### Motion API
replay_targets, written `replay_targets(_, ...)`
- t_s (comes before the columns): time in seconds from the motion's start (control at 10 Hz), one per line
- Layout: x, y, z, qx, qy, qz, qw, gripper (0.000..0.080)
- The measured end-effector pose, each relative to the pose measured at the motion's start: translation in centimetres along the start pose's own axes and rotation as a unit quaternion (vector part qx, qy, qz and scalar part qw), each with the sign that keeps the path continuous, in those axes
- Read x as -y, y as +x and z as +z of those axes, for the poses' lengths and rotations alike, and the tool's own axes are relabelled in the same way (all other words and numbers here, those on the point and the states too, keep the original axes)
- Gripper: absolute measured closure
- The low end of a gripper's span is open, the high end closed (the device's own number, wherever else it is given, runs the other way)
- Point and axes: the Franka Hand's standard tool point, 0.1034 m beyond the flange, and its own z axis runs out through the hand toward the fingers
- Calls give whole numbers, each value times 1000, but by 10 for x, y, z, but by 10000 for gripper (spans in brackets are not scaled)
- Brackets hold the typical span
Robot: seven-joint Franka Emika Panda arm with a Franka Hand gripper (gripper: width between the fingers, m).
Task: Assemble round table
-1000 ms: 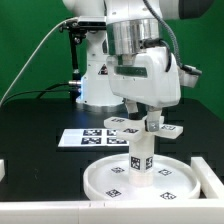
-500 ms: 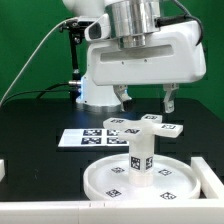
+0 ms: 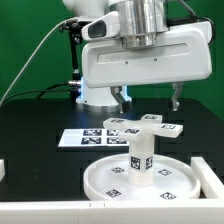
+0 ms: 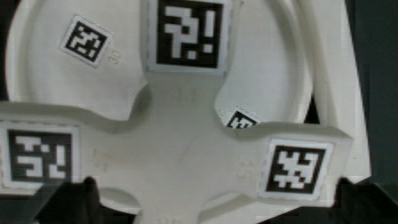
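The round disc (image 3: 105,180) lies at the front of the table with the short leg (image 3: 140,160) standing upright at its middle. The cross-shaped base (image 3: 146,127) sits on top of the leg. My gripper (image 3: 150,100) hangs just above the base, open wide and empty, with one finger (image 3: 122,98) on each side, clear of the base. In the wrist view the base (image 4: 178,130) fills the frame, with the disc (image 4: 54,60) beneath it. The dark fingertips (image 4: 71,200) show at the edge, the gripper (image 4: 210,212) open over the base.
The marker board (image 3: 80,138) lies flat on the black table behind the disc, toward the exterior view's left. A white block (image 3: 205,175) stands at the exterior view's right edge, and a white ledge (image 3: 40,214) runs along the front.
My gripper has let go of the cross-shaped base, turned at the wrist and risen a little. The base stays on the leg.
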Motion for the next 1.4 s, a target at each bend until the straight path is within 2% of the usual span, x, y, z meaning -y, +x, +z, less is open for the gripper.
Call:
replay_targets(0.1,-4,3,-2,5,-22,-93,995,150)
replay_targets(0.2,-4,4,0,8,-37,-149,988,150)
replay_targets(0.6,-6,3,1,9,-37,-161,986,150)
replay_targets(0.9,-10,1,18,9,-44,-167,985,150)
replay_targets(1.2,-7,2,20,8,-44,-158,986,150)
replay_targets(1.4,-8,-2,26,12,-46,-157,986,150)
